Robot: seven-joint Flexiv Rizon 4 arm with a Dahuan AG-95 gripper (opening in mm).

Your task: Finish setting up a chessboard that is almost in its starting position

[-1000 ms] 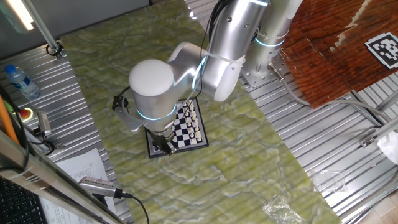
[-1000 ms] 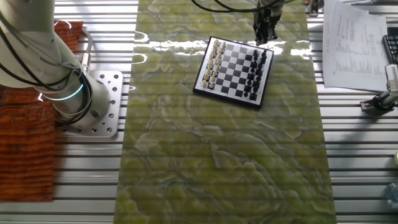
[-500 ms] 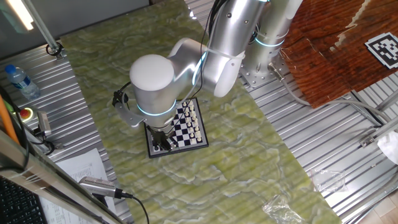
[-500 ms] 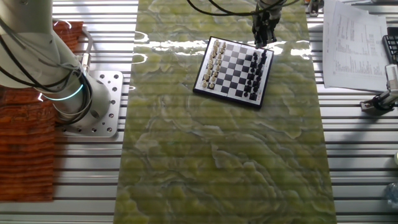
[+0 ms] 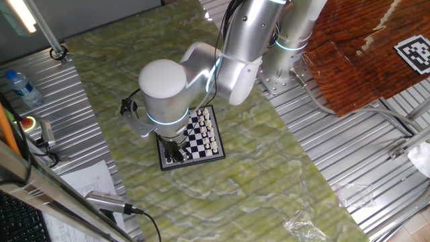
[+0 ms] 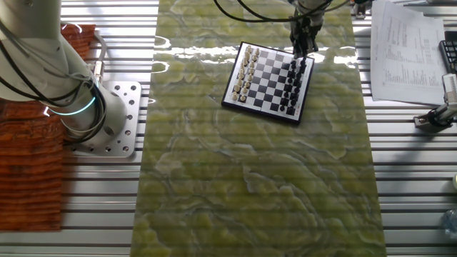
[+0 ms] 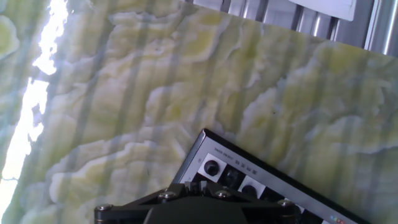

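The chessboard (image 6: 268, 71) lies on the green marbled mat, white pieces along its left side and black pieces along its right side. It also shows under the arm in one fixed view (image 5: 209, 144), and its dark frame corner shows in the hand view (image 7: 249, 173). My gripper (image 6: 301, 51) hangs over the board's far right corner, above the black rows (image 5: 176, 154). In the hand view the gripper (image 7: 198, 185) has its jaws almost together on a small dark piece that is mostly hidden.
A green marbled mat (image 6: 250, 178) covers the ribbed metal table. Printed sheets (image 6: 407, 50) lie to the right of the board. The arm's base (image 6: 107, 118) stands at the left. A water bottle (image 5: 23, 87) and a red button (image 5: 28, 123) sit to the right of the mat.
My gripper has moved a little from beyond the board's far edge in over its black corner. The board and its pieces have not moved.
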